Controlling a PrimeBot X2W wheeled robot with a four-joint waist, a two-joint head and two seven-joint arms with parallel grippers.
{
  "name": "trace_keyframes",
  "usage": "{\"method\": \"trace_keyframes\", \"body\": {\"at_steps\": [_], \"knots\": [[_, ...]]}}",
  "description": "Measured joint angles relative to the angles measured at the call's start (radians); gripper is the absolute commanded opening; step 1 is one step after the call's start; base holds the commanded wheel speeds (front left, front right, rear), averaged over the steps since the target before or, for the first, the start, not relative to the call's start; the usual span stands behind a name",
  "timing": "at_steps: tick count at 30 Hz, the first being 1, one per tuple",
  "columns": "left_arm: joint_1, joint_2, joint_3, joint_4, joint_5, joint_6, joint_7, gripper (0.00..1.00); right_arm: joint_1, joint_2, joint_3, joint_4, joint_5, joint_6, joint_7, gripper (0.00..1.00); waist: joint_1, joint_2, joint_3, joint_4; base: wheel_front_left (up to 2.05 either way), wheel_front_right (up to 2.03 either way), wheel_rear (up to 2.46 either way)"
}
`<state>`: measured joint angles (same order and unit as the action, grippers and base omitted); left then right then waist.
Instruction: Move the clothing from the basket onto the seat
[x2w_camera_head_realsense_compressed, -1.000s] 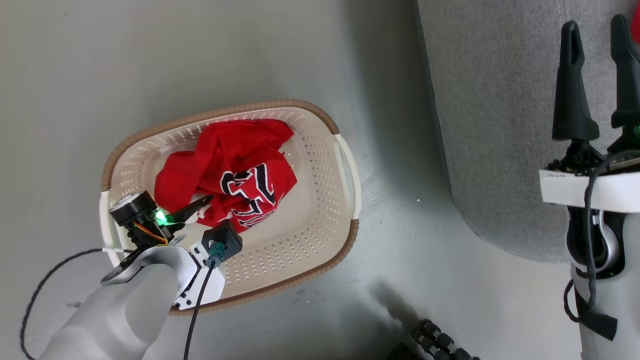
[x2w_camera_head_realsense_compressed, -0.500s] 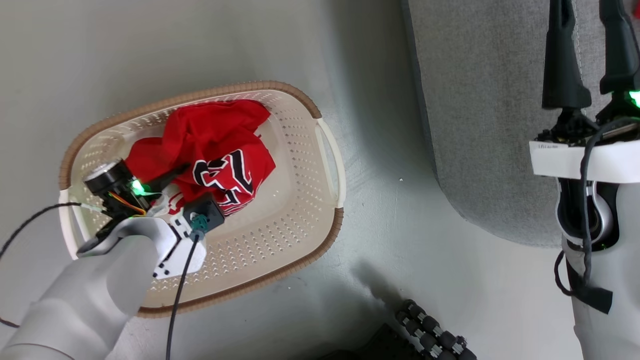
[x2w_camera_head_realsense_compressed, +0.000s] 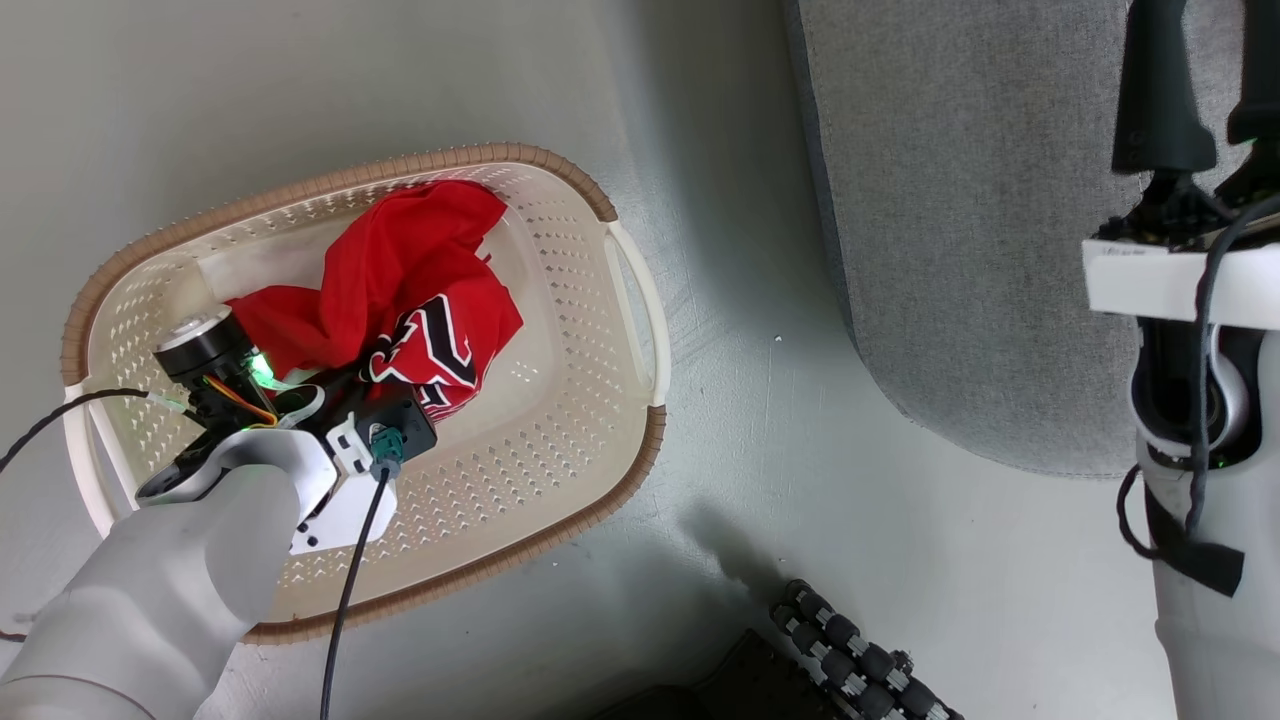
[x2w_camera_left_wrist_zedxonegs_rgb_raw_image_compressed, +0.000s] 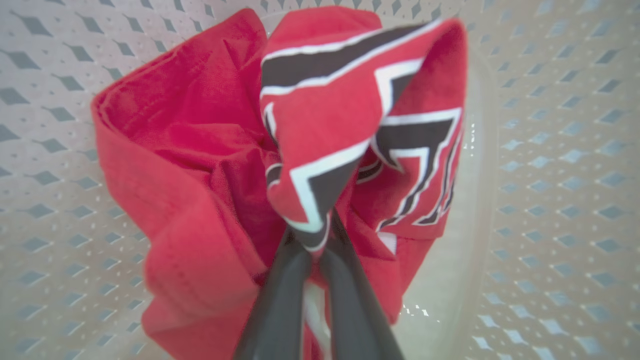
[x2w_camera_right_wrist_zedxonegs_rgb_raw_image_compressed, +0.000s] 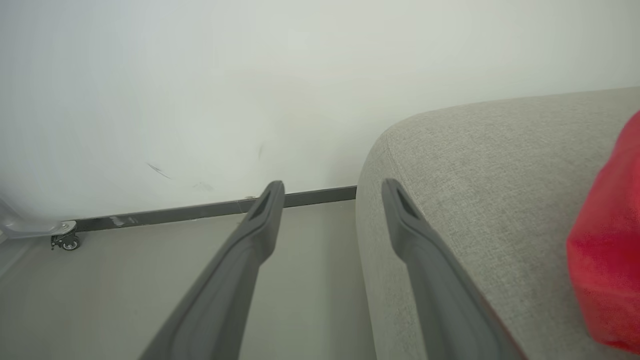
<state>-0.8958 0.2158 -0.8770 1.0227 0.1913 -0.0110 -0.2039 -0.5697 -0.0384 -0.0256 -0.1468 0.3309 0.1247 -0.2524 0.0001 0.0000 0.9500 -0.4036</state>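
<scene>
Found the left fingers clenched on just a thin fold of the jersey, right at the printed bit, w/ the rest bunched low in the basket. Had the right fingers spread wide, grasping nothing, up by the seat. Spotted another red garment lying on the seat already, so prob about halfway thru.

Worried about a few things tbh:

- Looked like a shallow pinch near the tips. Could've slipped out on the lift, esp w/ slick fabric + the weight of the hanging part, and dropped back in or onto the floor.
- Couldn't count the pinched layers from the wrist view. Might've unfurled long, dragged over the rim, maybe snagged on the handle or pulled the light basket along.
- Had the basket apart from the seat, strip of bare floor between, so needed a high carry + a turn. Would've trailed on the floor if lifted too low.
- Had the right arm parked over the seat, i.e. poss in the way of the drop spot.
</scene>
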Motion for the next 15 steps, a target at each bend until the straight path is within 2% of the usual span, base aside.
{"method": "trace_keyframes", "body": {"at_steps": [15], "knots": [[-0.021,-0.016,0.026,-0.029,-0.022,0.023,-0.028,0.0,-0.037,0.0,-0.027,0.014,0.003,0.0,0.0,1.0,0.0,0.0,-0.02,0.021,0.0,0.0,0.0]]}}
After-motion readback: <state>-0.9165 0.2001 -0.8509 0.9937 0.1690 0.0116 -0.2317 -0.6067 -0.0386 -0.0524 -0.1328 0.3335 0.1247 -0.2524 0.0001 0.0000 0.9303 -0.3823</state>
